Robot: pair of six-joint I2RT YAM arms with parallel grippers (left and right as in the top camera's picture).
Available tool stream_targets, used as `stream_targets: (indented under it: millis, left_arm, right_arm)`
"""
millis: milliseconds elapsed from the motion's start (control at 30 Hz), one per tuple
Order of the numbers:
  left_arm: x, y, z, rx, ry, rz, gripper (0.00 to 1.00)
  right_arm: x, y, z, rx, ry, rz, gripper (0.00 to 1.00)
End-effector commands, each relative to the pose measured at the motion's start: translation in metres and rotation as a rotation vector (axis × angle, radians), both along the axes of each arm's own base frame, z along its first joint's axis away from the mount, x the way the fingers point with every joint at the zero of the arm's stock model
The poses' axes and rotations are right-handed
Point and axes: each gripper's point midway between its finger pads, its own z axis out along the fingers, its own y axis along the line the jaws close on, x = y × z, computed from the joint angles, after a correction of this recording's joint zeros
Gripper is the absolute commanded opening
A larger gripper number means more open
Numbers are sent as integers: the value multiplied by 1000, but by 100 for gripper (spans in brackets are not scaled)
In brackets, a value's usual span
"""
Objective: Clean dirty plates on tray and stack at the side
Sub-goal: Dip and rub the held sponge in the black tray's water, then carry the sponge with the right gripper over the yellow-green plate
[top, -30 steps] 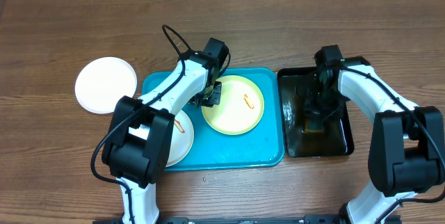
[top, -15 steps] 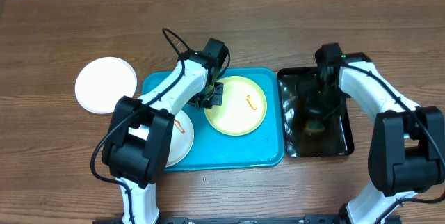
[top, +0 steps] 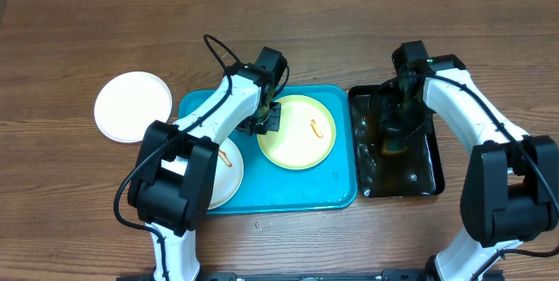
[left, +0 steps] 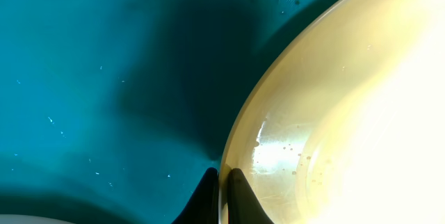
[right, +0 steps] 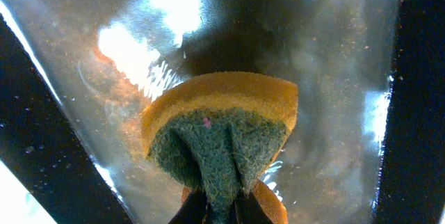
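The pale yellow-green plate (top: 297,133), marked with an orange smear, lies on the turquoise tray (top: 341,189). My left gripper (top: 265,124) is shut on its left rim. The left wrist view shows the gripper (left: 222,182) pinching the thin edge of the plate (left: 348,113) above the tray (left: 104,78). A white plate (top: 229,176) with a smear sits on the tray's left part, partly under my left arm. Another white plate (top: 133,106) rests on the table to the tray's left. My right gripper (top: 397,137) is shut on a sponge. In the right wrist view the gripper (right: 221,210) squeezes the sponge (right: 222,133), green scrub side towards the camera.
A smaller black tray (top: 428,176) with shiny water in it stands right of the turquoise tray, and the sponge hangs over it. Its dark rim (right: 417,113) frames the wet floor in the right wrist view. Bare wood table lies all around.
Both grippers have closed, the left on the yellow-green plate's rim, the right on the sponge. The plate shifted slightly right, and the right wrist moved a little towards the far side.
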Motion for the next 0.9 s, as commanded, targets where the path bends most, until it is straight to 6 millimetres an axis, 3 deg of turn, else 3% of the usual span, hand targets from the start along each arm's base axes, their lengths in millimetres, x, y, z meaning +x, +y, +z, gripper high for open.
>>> stream_targets:
  millis: [0, 167, 300, 533, 600, 867]
  left_arm:
    - [-1, 0, -5, -7, 12, -4, 4]
    - [-2, 1, -5, -4, 17, -8, 4]
    - [-4, -2, -5, -21, 25, -7, 4]
    - [-4, -4, -5, -70, 42, 68, 11]
    - [-3, -5, -5, -109, 55, 101, 5]
    - [-1, -1, -4, -118, 57, 115, 4]
  right_arm:
    - [8, 6, 6, 42, -29, -16, 4]
    - [10, 6, 11, 40, -29, 5, 4]
    - [20, 9, 27, 49, -54, -67, 4]
    - [31, 22, 44, 45, -104, 53, 4]
    - [29, 28, 44, 45, -103, 100, 4]
    - [39, 80, 52, 91, -191, 219, 4]
